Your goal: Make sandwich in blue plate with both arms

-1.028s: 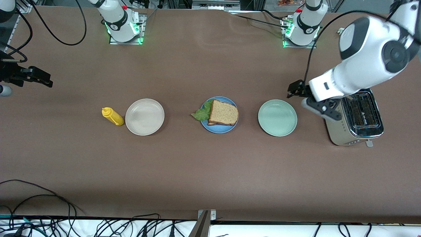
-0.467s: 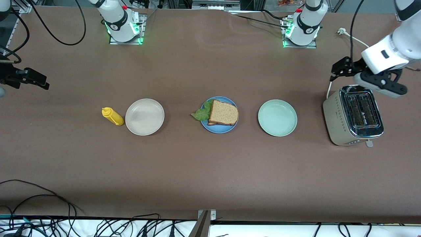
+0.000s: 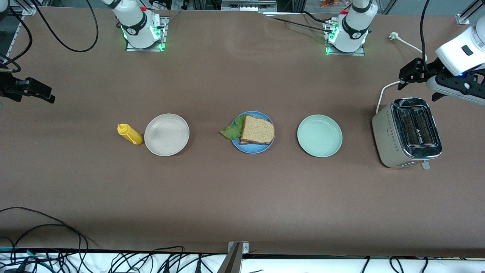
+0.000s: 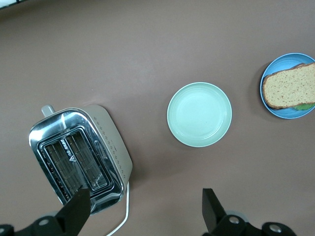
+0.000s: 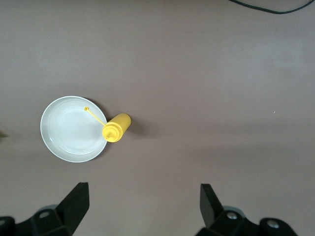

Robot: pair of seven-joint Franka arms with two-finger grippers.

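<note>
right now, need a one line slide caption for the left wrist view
Open left gripper over a chrome toaster, empty pale green plate and bread-topped sandwich on blue plate.

The left gripper (image 4: pixel 145 206) hangs in the air with fingers spread wide, over the table just beside the toaster (image 3: pixel 407 131). The right gripper (image 5: pixel 142 204), also spread wide and empty, hangs well apart from it at the right arm's end.

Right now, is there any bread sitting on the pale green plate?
No, the pale green plate is bare; both bread slices are stacked with lettuce as the sandwich on the blue plate.
</note>
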